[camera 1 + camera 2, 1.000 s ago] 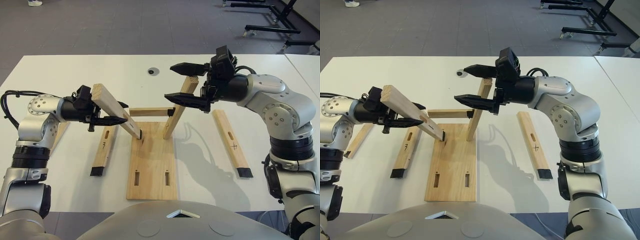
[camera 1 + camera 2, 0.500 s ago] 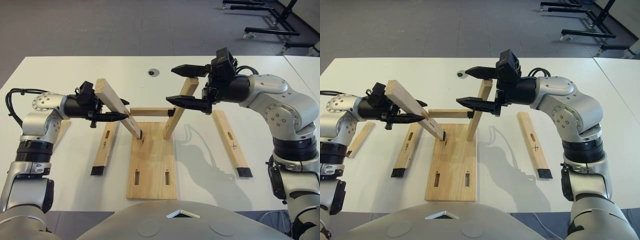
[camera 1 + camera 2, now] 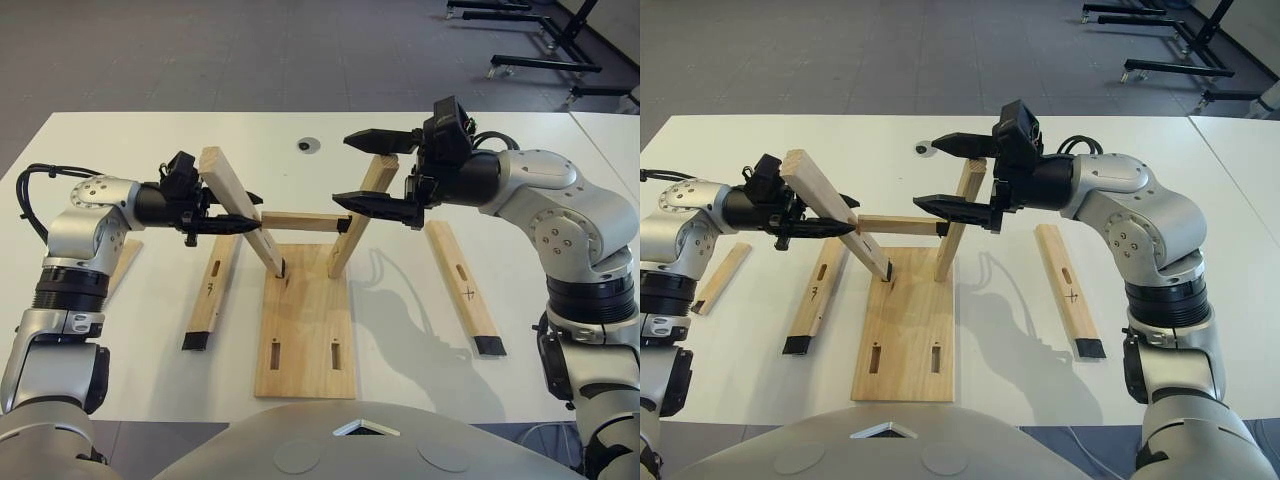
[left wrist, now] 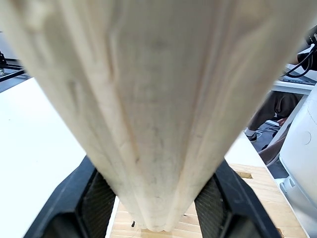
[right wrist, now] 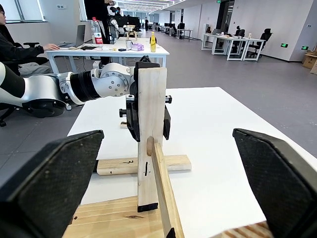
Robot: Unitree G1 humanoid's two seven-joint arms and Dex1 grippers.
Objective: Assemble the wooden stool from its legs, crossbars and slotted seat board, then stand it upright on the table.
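Note:
The slotted seat board [image 3: 305, 340] lies flat on the white table. Two legs stand tilted in its far slots. My left gripper [image 3: 250, 212] is shut on the left leg [image 3: 238, 210], and its dark pads [image 4: 99, 198] press both sides of the wood [image 4: 158, 99]. A crossbar [image 3: 300, 222] spans from this leg to the right leg [image 3: 358, 220]. My right gripper [image 3: 342, 170] is open, its fingers apart on either side of the right leg's upper end. From the right wrist the left leg [image 5: 151, 134] and crossbar [image 5: 163, 183] lie straight ahead.
One loose leg [image 3: 208, 298] lies left of the board and another [image 3: 463, 285] right of it. A short bar [image 3: 120, 262] rests at the far left. A small round hole [image 3: 303, 144] sits in the table behind the legs.
My left gripper has swung the left leg more upright and toward the centre, so it now meets the crossbar's end. The right arm has hardly moved.

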